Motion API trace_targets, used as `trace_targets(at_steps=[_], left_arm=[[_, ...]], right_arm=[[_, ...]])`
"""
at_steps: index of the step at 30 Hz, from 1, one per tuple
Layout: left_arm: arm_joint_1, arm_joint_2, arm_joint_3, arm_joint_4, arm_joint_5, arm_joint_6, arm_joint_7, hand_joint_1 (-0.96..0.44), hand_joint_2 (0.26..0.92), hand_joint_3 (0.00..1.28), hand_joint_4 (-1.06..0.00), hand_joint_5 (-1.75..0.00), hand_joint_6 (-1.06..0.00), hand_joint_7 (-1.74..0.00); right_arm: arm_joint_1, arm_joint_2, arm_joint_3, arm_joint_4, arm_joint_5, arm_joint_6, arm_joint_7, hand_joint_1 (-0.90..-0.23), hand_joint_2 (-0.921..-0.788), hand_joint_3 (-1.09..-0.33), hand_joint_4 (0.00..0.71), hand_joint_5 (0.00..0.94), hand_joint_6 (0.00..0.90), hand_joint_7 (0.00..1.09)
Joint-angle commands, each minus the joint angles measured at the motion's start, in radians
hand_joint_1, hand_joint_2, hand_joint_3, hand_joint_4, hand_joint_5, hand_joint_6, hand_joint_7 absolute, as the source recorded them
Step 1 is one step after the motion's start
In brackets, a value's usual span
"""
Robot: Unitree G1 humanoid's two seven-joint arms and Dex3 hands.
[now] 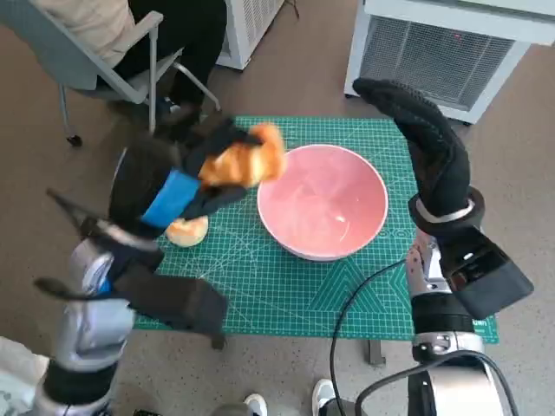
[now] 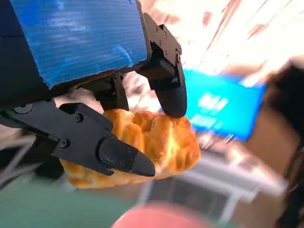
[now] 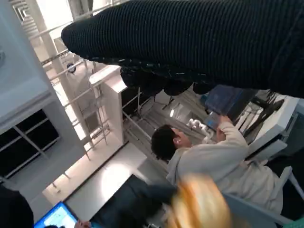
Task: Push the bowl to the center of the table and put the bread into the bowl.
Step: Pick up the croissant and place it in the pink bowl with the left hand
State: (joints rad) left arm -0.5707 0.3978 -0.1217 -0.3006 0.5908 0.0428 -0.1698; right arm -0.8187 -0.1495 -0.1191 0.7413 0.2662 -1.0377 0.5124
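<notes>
Bread (image 1: 245, 159) off the table, clamped between the fingers (image 2: 118, 154) of the left hand (image 1: 186, 178), at 9 o'clock from the pink bowl (image 1: 323, 201), just beside its rim. Bowl sits near the middle of the green mat (image 1: 286, 286). A second piece of bread (image 1: 187, 230) lies on the mat at 8 o'clock from the bowl. Right hand (image 1: 422, 139) raised at the bowl's 3 o'clock, fingers extended, holding nothing. Person on a chair (image 1: 104, 61) at 11 o'clock.

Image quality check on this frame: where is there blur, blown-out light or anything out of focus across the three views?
Head view: the left hand and its bread are smeared; the pink bowl and green mat stay sharp. Left wrist view: bread and fingers are crisp, the background is blurred and blown out at the top. Right wrist view: the bread is a soft orange blob; the windows glare.
</notes>
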Motion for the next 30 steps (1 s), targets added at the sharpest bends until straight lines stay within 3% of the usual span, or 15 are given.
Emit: trace_targets(at_steps=[1,9,22,30], left_arm=[[-0.105,-0.042,-0.037,0.072,0.003,-0.014,0.015,0.00,0.913,0.03,-0.77,-1.06,-0.65,-1.16],[-0.224,-0.087,-0.091,0.229,-0.014,-0.041,0.003,0.00,0.911,0.02,-0.80,-1.02,-0.67,-1.15],[-0.343,-0.154,-0.199,0.591,0.019,-0.139,0.054,0.00,0.920,0.05,-0.74,-1.04,-0.60,-1.25],[-0.399,-0.171,-0.249,0.803,0.005,-0.194,0.020,0.00,0.920,0.09,-0.69,-1.11,-0.57,-1.27]], right_arm=[[0.032,-0.005,-0.002,-0.010,0.003,0.011,0.001,-0.562,-0.921,-0.736,0.276,0.001,0.218,0.26],[0.052,-0.013,-0.005,-0.036,0.001,0.010,-0.006,-0.560,-0.921,-0.734,0.277,0.001,0.216,0.26],[0.070,-0.023,-0.012,-0.055,-0.008,0.010,-0.025,-0.560,-0.921,-0.732,0.277,0.001,0.209,0.25],[0.075,-0.034,-0.014,-0.062,-0.011,0.004,-0.029,-0.554,-0.921,-0.740,0.277,0.000,0.201,0.25]])
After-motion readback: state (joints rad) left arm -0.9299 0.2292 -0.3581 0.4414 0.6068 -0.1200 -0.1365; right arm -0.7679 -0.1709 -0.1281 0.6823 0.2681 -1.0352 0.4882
